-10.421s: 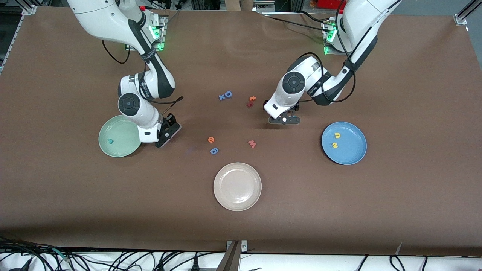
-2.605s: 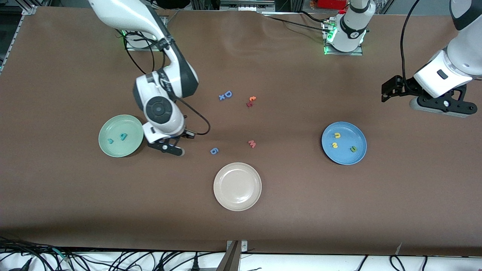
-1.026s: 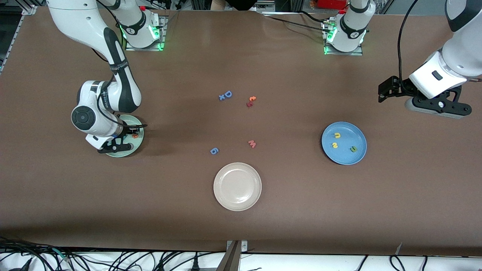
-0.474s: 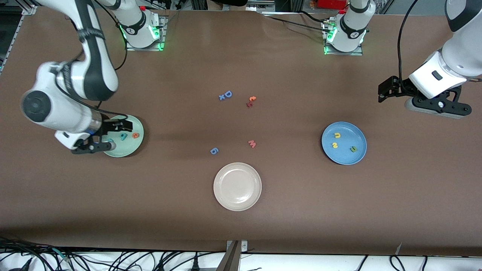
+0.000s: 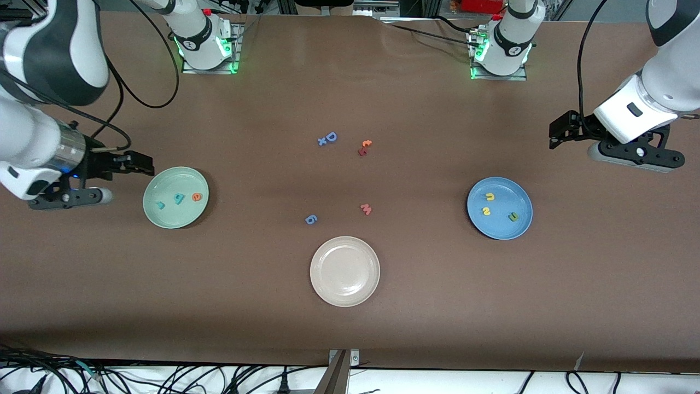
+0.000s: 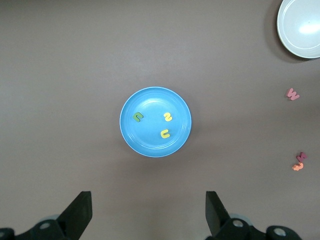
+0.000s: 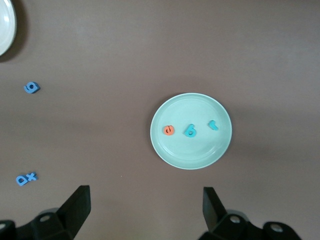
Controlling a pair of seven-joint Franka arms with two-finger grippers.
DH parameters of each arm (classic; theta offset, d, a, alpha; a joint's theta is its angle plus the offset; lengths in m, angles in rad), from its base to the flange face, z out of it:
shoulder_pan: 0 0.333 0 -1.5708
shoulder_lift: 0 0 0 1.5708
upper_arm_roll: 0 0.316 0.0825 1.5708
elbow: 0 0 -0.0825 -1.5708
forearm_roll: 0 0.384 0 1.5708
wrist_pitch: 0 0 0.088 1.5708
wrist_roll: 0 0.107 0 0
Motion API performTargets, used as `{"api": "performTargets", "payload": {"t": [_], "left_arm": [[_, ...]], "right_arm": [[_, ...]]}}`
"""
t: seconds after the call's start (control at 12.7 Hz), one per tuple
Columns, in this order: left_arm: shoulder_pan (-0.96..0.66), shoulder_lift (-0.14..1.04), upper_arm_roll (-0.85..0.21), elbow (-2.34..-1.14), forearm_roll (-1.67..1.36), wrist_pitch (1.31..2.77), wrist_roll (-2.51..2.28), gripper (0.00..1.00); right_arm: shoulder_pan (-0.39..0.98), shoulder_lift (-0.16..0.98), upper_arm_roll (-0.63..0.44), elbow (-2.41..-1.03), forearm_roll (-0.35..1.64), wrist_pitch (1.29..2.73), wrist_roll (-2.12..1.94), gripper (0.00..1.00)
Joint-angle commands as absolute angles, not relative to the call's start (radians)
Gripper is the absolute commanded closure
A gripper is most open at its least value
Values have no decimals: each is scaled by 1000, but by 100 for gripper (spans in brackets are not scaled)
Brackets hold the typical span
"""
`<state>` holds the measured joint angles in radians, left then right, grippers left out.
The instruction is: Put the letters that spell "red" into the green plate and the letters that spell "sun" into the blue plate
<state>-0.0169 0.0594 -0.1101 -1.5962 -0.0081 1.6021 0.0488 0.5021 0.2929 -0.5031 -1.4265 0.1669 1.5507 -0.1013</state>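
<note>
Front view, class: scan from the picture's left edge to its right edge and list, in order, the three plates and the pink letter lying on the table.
Green plate → white plate → pink letter → blue plate.

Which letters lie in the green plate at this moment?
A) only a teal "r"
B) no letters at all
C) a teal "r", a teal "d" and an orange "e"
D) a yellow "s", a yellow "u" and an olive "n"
C: the green plate holds the teal "r", the teal "d" and the orange "e", as the right wrist view also shows.
</note>
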Motion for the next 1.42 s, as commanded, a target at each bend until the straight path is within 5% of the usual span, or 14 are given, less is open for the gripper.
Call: {"api": "performTargets", "payload": {"t": [0.0, 0.32, 0.63, 0.87, 1.34], "left_arm": [[-20, 63, -109, -1585, -18, 1601, 66, 0], [-20, 63, -109, -1585, -20, 1600, 66, 0], [-20, 63, -109, -1585, -18, 1600, 66, 0], [-20, 63, -109, -1585, -18, 1600, 66, 0], [-18, 63, -107, -1585, -18, 1600, 66, 0]], "right_arm": [[497, 313, -537, -1301, 176, 1447, -94, 1], [419, 278, -452, -1273, 155, 1442, -48, 1], [90, 209, -19, -1290, -52, 1462, -20, 1], [75, 93, -18, -1496, -49, 1636, -20, 2], [78, 101, -28, -1500, -46, 1631, 6, 1]]}}
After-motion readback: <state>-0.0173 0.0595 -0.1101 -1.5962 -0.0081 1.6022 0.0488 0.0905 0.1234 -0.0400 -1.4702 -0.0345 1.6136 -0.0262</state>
